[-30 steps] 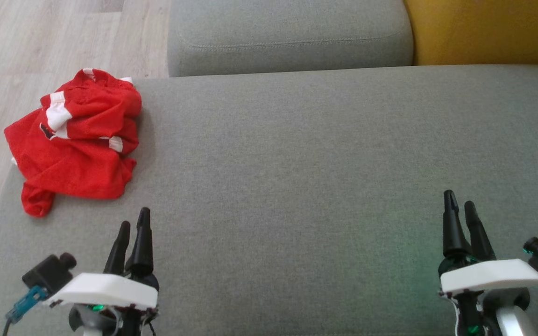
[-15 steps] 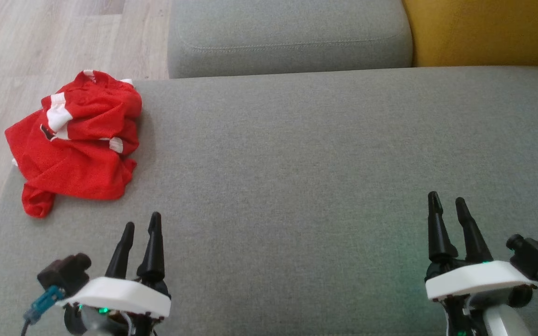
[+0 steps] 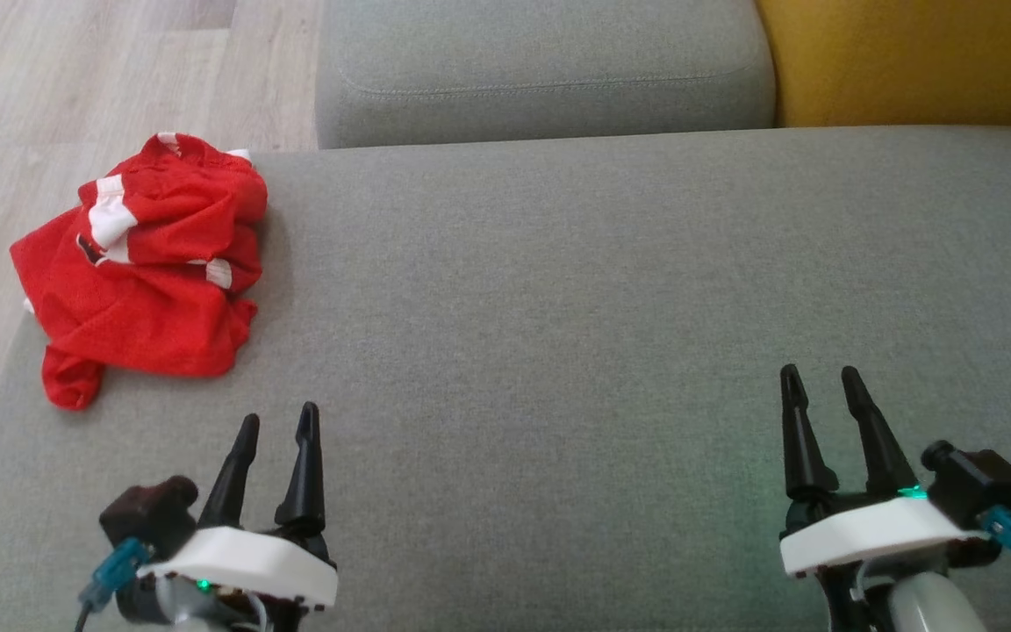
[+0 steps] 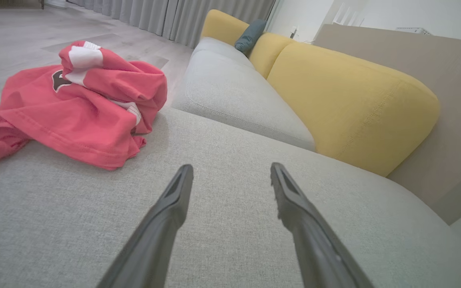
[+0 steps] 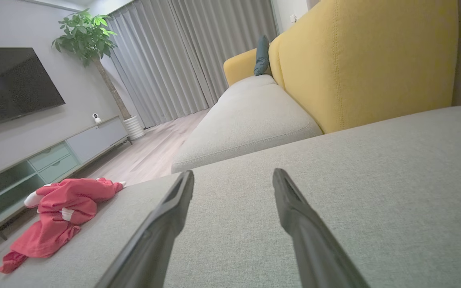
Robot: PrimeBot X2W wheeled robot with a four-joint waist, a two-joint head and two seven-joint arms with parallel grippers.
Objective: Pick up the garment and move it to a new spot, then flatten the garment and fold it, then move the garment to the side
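Head view: the garment [image 3: 141, 263], a red shirt with white trim, lies crumpled in a heap at the far left corner of the grey seat [image 3: 558, 307]. Its left side reaches over the seat's edge, above the floor [image 3: 75, 70]. Nothing has hold of it.

The left gripper [image 3: 279, 414] sits low over the seat on the near side of the heap, close to it but apart, with its fingers spread wide and empty. The right gripper [image 3: 820, 372] is well apart from the garment, across the seat, equally wide and equally empty. Both point away from the robot, toward the cushion [image 3: 541, 61] and the yellow backrest [image 3: 909, 53].

This reads as a ready stance: the pick-up is not yet begun, so the jaws stand open to take cloth. The left arm is the nearer one and looks the likelier to reach first (the left wrist view has the heap up and to the left of its fingers, not between them, so a turn toward it seems needed).

The broad middle of the seat is flat and bare, which makes it a sensible new spot for spreading and folding.

The heap is bunched into raised folds, and pinching one of those should lift it. The overhanging side is the worry, since a weak grip could let the shirt slide off to the floor.
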